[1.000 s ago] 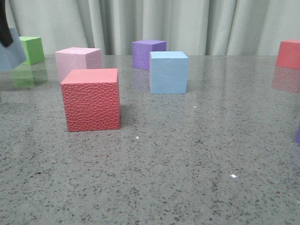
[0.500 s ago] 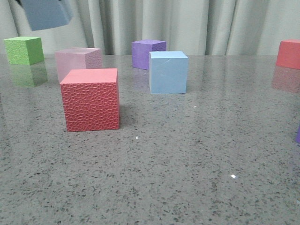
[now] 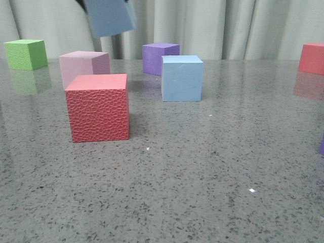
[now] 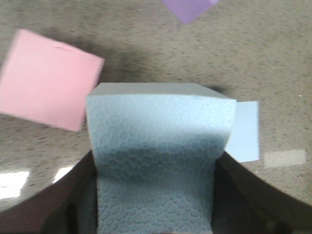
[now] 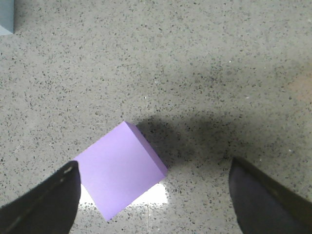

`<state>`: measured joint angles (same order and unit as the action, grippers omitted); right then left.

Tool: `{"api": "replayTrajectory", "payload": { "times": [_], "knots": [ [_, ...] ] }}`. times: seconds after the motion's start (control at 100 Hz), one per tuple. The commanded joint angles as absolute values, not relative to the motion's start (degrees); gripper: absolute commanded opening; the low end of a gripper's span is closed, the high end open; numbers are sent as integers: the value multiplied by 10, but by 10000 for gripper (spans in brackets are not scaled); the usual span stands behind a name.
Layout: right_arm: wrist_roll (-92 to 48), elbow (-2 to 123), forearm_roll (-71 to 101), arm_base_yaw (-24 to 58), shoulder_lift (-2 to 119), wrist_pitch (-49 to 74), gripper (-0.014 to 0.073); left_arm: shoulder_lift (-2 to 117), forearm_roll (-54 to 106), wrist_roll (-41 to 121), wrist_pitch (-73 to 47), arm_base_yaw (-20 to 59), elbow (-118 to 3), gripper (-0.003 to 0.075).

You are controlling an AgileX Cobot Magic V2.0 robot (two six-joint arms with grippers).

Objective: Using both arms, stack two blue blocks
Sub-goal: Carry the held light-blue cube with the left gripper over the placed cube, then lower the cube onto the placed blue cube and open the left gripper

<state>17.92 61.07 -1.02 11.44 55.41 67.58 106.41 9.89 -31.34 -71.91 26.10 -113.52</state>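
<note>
- My left gripper (image 4: 155, 214) is clamped on one blue block (image 4: 158, 156); its two dark fingers (image 4: 73, 204) press against opposite sides of it, and the face turned to my wrist camera shows a fine pebbled pattern.
- In the front view that held block (image 3: 109, 16) hangs in the air, tilted, high over the back left part of the grey speckled table (image 3: 202, 192), touching nothing below it.
- The second blue block (image 3: 181, 78) sits upright on the table, near the middle, in front of the dark purple cube (image 3: 160, 58). From my left wrist I see a pale corner of it (image 4: 243, 131) peeking out just beside the held block.
- The pink cube (image 3: 83, 66) stands behind the red textured cube (image 3: 98, 107), which is the closest cube to the front camera. The pink cube (image 4: 48, 80) also shows under my left wrist, on the other side of the held block from the resting one.
- A green cube (image 3: 25, 53) sits far back on the left, and another red cube (image 3: 313, 58) far back on the right edge.
- My right gripper (image 5: 156, 195) is spread wide and holds nothing; its fingers hang above the table on either side of a light purple cube (image 5: 119, 168), not touching it.
- No containers are among these things.
</note>
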Motion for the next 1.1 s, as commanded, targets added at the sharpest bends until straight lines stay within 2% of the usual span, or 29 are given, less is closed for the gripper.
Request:
{"api": "replayTrajectory", "payload": {
  "times": [0.0,0.34,1.09],
  "knots": [
    [175,624,-17,110,547,652,614,1056,108,-325,-724,282,-1179,125],
    [175,624,-17,110,547,657,614,1129,114,-345,-727,330,-1267,125],
    [175,624,-17,110,547,657,614,1149,110,-352,-727,360,-1269,126]
  ]
}}
